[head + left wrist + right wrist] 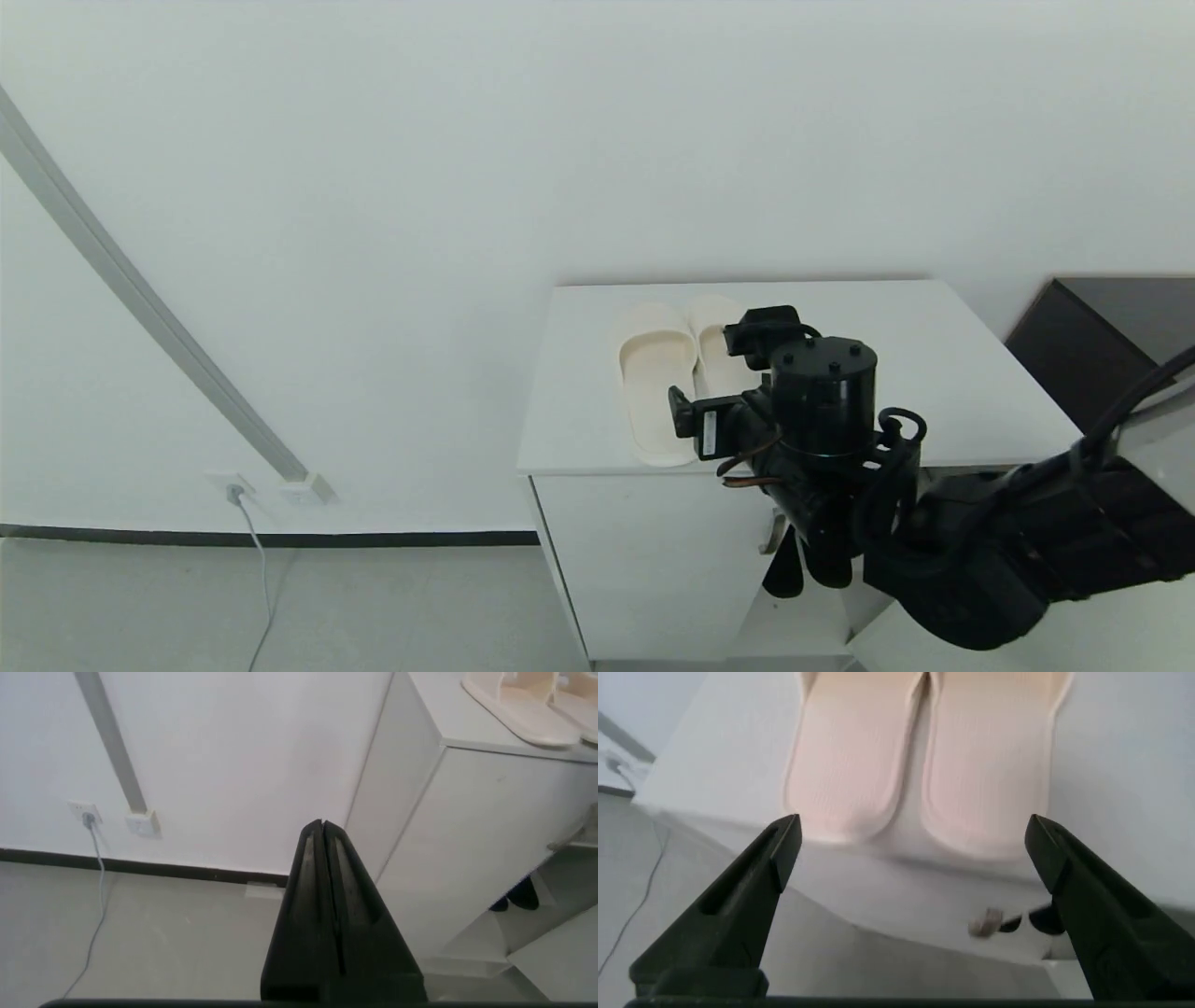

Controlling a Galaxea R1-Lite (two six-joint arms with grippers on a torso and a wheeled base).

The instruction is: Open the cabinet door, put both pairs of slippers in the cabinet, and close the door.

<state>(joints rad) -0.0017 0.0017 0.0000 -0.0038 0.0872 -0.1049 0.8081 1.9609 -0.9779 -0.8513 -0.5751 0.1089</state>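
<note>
Right gripper [913,829] spread wide over the heels of the cream slippers [854,765], ribbed insoles, side by side on the white cabinet [896,373], left gripper [322,831] pressed closed

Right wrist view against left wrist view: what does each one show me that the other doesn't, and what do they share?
Only the right wrist view: the open right gripper over the heels of the cream slippers, which lie side by side near the top's front edge. Only the left wrist view: the shut left gripper and the side wall of the cabinet. Both: the slippers lying on the white cabinet top.
</note>
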